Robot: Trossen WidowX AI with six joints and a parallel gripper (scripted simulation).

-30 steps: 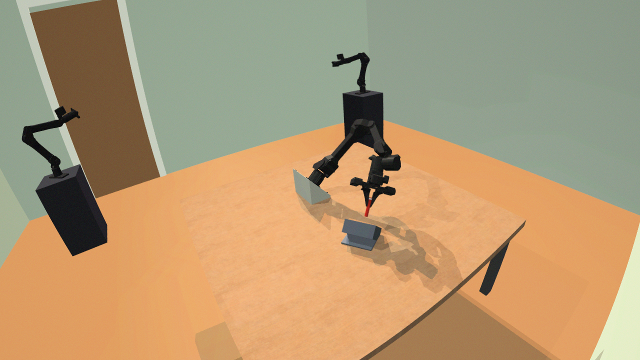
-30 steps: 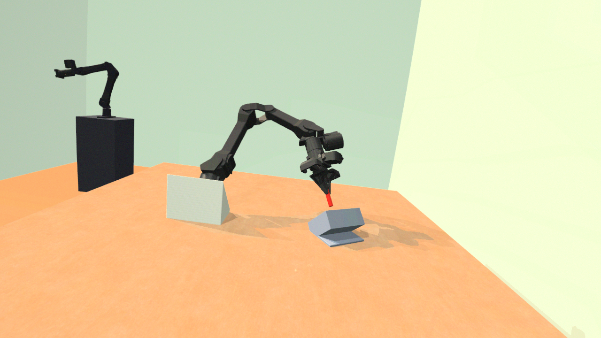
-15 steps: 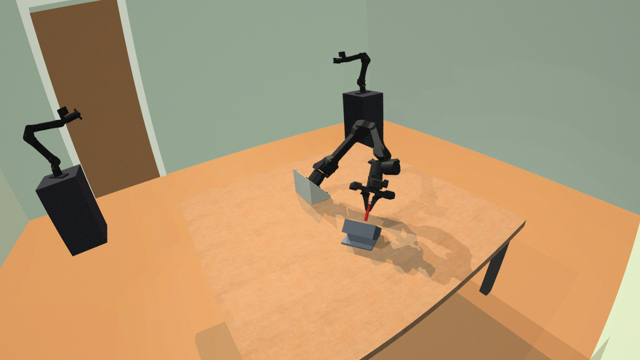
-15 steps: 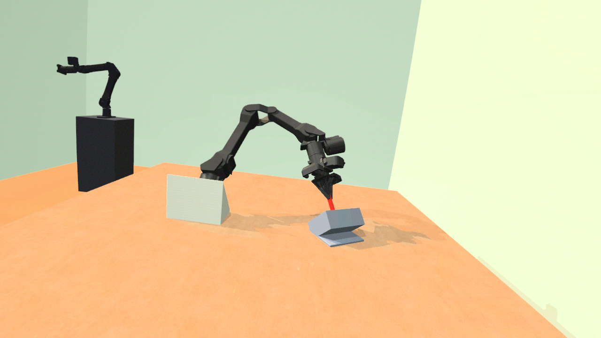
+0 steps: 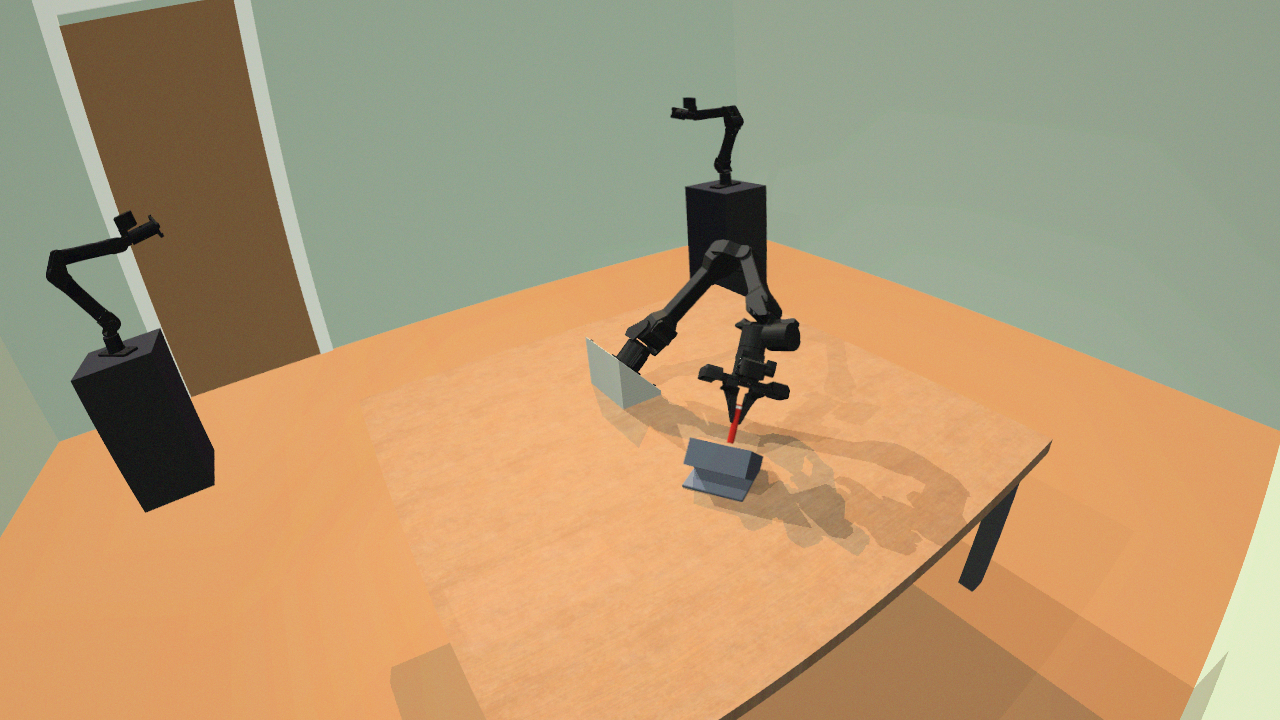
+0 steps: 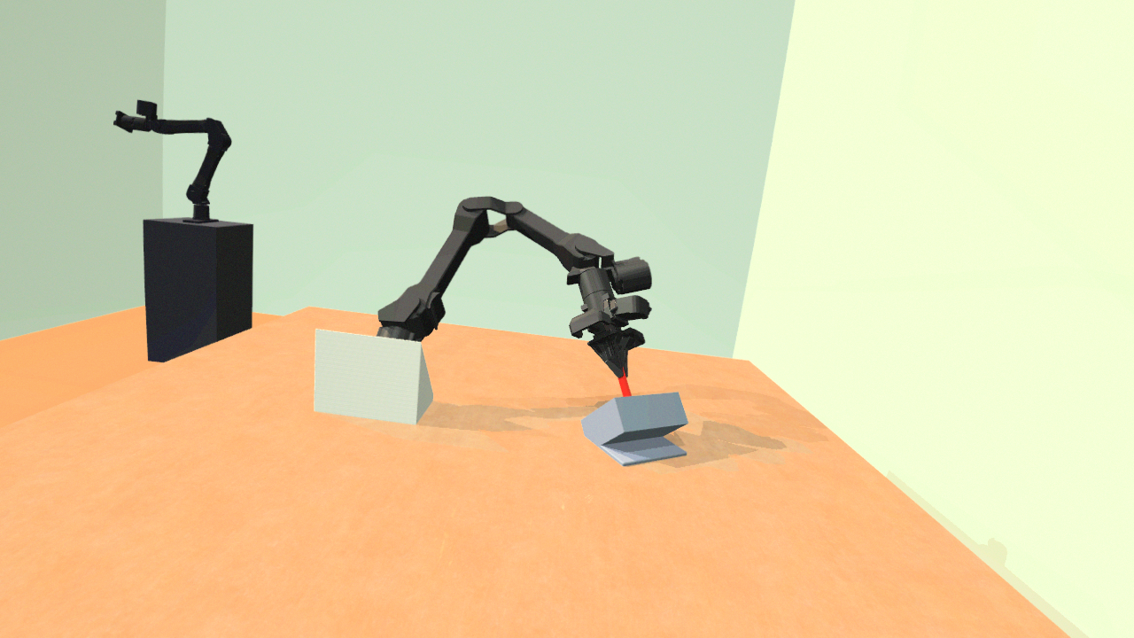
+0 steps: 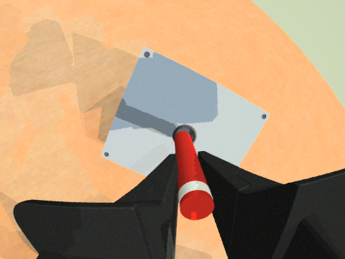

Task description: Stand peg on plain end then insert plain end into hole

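My gripper (image 5: 735, 417) (image 6: 620, 374) (image 7: 187, 160) is shut on the red peg (image 5: 733, 431) (image 6: 625, 387) (image 7: 187, 165), just above the panel. The peg's white band (image 7: 195, 188) is at the upper end, near the wrist camera, and its plain end points down at the panel. The blue-grey sloped panel (image 5: 718, 458) (image 6: 651, 411) (image 7: 244, 131) stands on the table. In the wrist view the plain end overlaps the hole (image 7: 185, 128) and hides part of it. The tip is at the hole's mouth; whether it has entered cannot be told.
A pale wedge-shaped board (image 5: 613, 376) (image 6: 368, 376) stands on the table by the arm's base, left of the panel. Two other arms stand on dark pedestals (image 5: 143, 425) (image 5: 725, 223) beyond the table. The panel has small dark dots at its corners.
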